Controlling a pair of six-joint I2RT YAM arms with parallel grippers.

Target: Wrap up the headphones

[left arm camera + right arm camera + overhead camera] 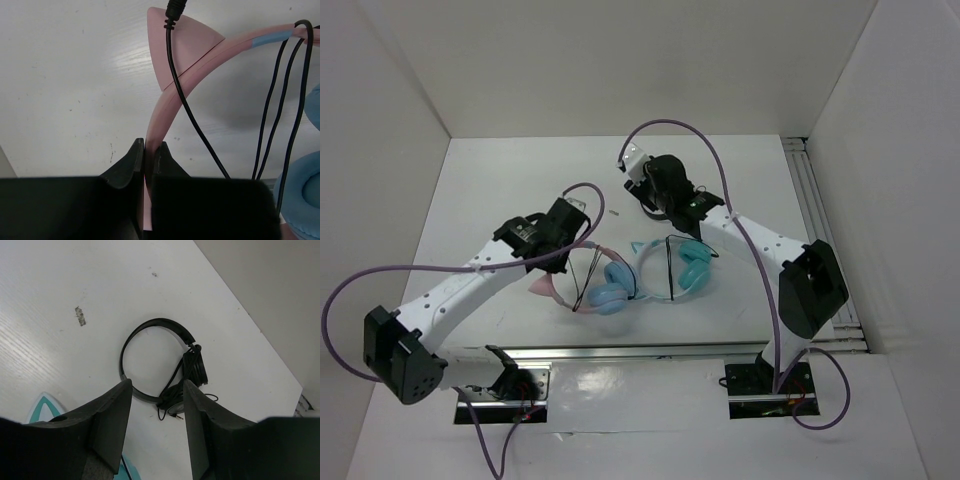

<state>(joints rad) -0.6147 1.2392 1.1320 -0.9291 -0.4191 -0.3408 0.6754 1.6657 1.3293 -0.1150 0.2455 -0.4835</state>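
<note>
**Item:** the headphones (610, 297), pink band and blue cups, at centre-left of the table (500, 180), just beside the teal headphones (682, 268).

**Left gripper** (148, 150): we record it clamped on the edge of the pink band. The black cable (186, 102) crosses the band, and its loops hang loose.

**Right gripper** (156, 389): fingers apart and holding nothing, above the black headphones (165, 365).

**Risks, in our judgement:**
- The narrow pinch may let the band twist free when the cable pulls.
- The loose loops may slide off.
- The right gripper may take the wrong set.
</note>
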